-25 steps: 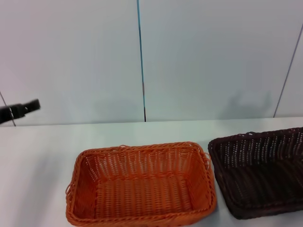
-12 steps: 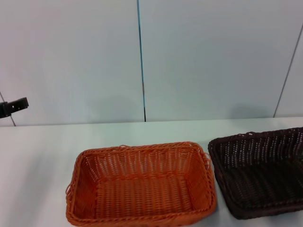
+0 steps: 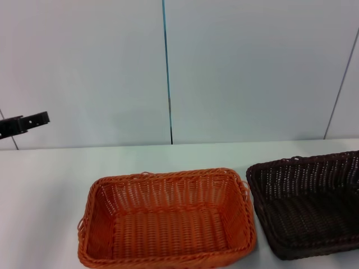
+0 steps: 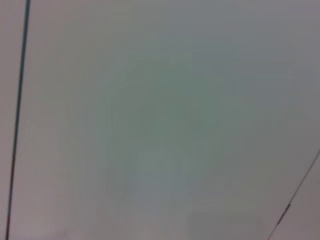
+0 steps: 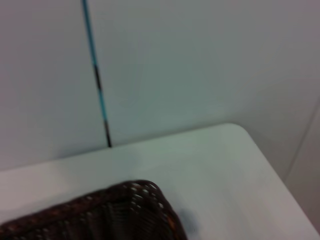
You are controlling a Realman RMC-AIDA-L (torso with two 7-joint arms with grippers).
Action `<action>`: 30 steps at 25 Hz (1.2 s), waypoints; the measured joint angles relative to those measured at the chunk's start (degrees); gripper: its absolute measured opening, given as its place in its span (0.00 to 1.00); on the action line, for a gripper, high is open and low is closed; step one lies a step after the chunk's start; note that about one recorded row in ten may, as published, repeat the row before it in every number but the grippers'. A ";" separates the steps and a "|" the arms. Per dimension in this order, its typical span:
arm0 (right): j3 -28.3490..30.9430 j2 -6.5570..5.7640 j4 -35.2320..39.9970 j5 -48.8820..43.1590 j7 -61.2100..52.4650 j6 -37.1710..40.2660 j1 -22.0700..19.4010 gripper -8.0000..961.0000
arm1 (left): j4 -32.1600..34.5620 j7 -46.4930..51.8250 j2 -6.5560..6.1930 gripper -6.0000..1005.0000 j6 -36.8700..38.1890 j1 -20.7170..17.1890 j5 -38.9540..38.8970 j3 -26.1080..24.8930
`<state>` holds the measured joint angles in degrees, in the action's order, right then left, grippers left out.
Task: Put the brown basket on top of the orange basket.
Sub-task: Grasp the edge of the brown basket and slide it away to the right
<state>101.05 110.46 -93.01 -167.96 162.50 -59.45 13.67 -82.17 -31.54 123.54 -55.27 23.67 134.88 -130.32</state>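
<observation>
The orange basket [image 3: 166,219] sits empty on the white table, front and centre in the head view. Just to its right, with a narrow gap between them, stands the brown basket [image 3: 307,212], also empty and cut off by the picture's right edge. One corner of the brown basket [image 5: 120,211] shows in the right wrist view. My left gripper [image 3: 38,119] pokes in from the far left edge, raised well above the table and far from both baskets. The right gripper is out of view.
A pale wall with a blue-black vertical seam [image 3: 167,73] stands behind the white table [image 3: 50,174]. In the right wrist view the table's far corner [image 5: 239,131] lies beyond the brown basket. Only wall fills the left wrist view.
The left gripper drew back toward the left edge, then reached out to the right again, ending slightly higher. Both baskets stayed where they were.
</observation>
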 joint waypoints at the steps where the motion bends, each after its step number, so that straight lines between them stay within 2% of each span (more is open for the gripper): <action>1: 0.13 -0.53 0.91 -0.01 0.02 -0.64 0.56 0.96 | 0.35 0.04 0.06 0.93 0.15 0.21 -0.02 0.05; 4: 0.20 -1.02 2.84 -0.04 0.04 0.78 0.84 0.96 | 1.32 0.53 0.17 0.93 0.20 0.80 -0.05 0.50; 16: -2.70 -0.74 11.27 -0.08 0.06 11.86 1.65 0.95 | 1.48 1.44 0.11 0.93 0.80 1.10 0.04 1.37; 30: -5.36 -0.49 18.53 0.01 -0.04 17.29 2.52 0.95 | 0.88 1.48 -0.14 0.93 0.66 1.54 0.22 1.08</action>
<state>95.69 109.97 -74.48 -167.95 162.45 -42.16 16.18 -81.29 -30.06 123.39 -54.60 25.20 135.10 -129.24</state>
